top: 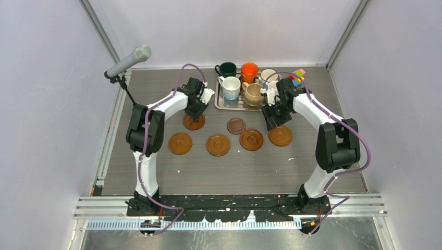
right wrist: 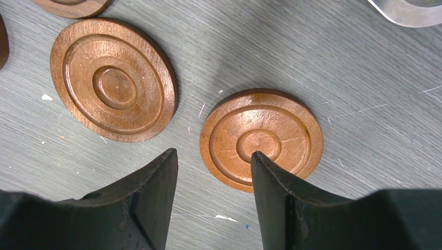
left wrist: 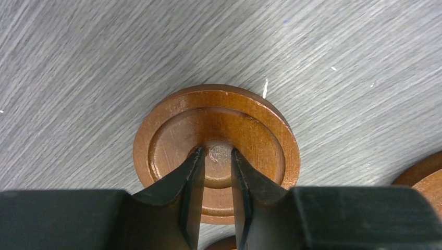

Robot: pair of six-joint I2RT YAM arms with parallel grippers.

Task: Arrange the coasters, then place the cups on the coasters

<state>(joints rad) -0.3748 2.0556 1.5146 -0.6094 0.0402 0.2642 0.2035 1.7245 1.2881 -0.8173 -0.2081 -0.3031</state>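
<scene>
Grey wood-grain table point(top: 234, 172) fills the floor of a pale-walled booth, with a microphone point(top: 130, 61) on a stand at the upper left of the overhead view. Six cups point(top: 230, 86) stand together on a silver tray point(top: 232, 106) at the top centre, with small coloured blocks point(top: 298, 77) just right of it.

Left of the tray's lower corner, the left gripper point(top: 195, 112) points down onto a coaster point(left wrist: 219, 120). In its wrist view the two fingertips are drawn close together, at the small sunken centre of that disc, which lies flat on the table directly beneath the gripper.

The right gripper point(right wrist: 213, 155) hangs below the tray's right end with its jaws well apart and nothing between them. One fingertip overlaps the centre of the right-end coaster point(right wrist: 260, 130); the other is over bare table, between that disc and the neighbouring coaster point(right wrist: 113, 78). A dark coaster point(top: 236, 125) sits just below the tray, between the arms.
</scene>
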